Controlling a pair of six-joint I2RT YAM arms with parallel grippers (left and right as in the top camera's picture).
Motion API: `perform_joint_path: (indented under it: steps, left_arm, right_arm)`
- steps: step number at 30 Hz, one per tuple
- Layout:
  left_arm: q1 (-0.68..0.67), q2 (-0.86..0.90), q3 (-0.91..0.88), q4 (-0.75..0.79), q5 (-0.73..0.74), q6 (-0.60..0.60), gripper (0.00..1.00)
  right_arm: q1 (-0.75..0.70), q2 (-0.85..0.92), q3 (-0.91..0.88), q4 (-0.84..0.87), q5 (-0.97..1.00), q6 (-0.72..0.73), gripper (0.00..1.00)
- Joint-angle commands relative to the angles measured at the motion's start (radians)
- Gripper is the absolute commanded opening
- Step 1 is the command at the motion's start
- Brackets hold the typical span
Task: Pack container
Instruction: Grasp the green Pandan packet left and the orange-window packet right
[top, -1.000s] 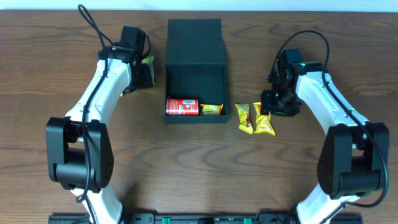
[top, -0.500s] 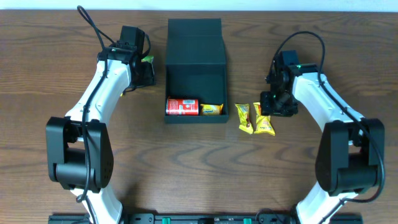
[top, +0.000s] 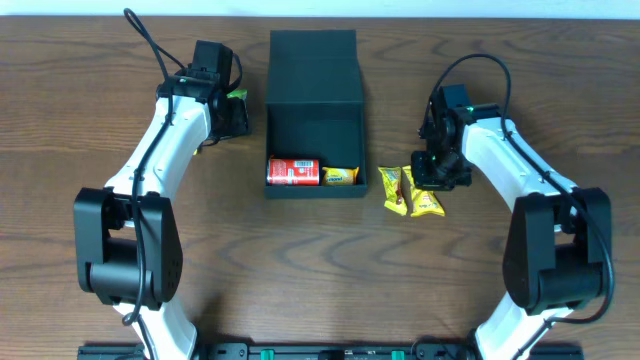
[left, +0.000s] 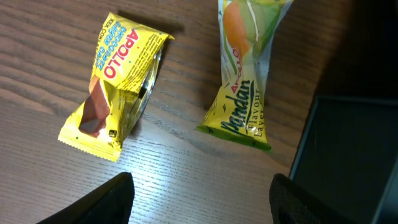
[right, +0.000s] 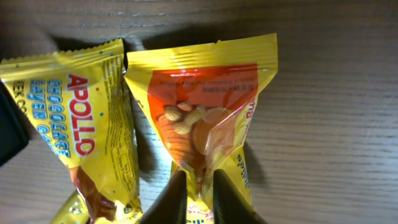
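The right gripper is clamped on the middle of a peanut packet. The left gripper hangs open above a green packet. Between them, the container sits mid-tabletop, toward the far edge.

The container is matte black. Inside it, toward six o'clock, are a red can with white print and a yellow packet. On the brown wood-grain table lie four more, among them:

- A yellow Apollo packet, lettered red and blue.
- At its three o'clock, a green-yellow Pandan packet.
- A yellow peanut packet with an orange-red panel.
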Motion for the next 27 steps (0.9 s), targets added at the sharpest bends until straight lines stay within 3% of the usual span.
perform_joint_path:
  steps: [1,4,7,15,27]
  left_arm:
    - [0.002,-0.006,-0.012,0.002,0.000,0.006,0.72]
    - [0.002,-0.006,-0.012,0.002,0.000,0.006,0.71]
    - [0.002,-0.006,-0.012,0.002,0.000,0.006,0.72]
    - [0.002,-0.006,-0.012,0.013,0.000,0.006,0.71]
    - [0.001,0.084,-0.013,0.195,0.013,0.007,0.66]
  right_arm:
    - [0.010,0.006,-0.020,0.007,-0.004,0.001,0.31]
    - [0.011,0.006,-0.044,0.022,-0.004,0.001,0.29]
    - [0.013,0.006,-0.052,0.027,-0.004,0.002,0.01]
    - [0.014,0.006,-0.015,0.003,-0.005,0.009,0.01]
    - [0.014,0.006,0.307,-0.137,0.004,0.008,0.01]
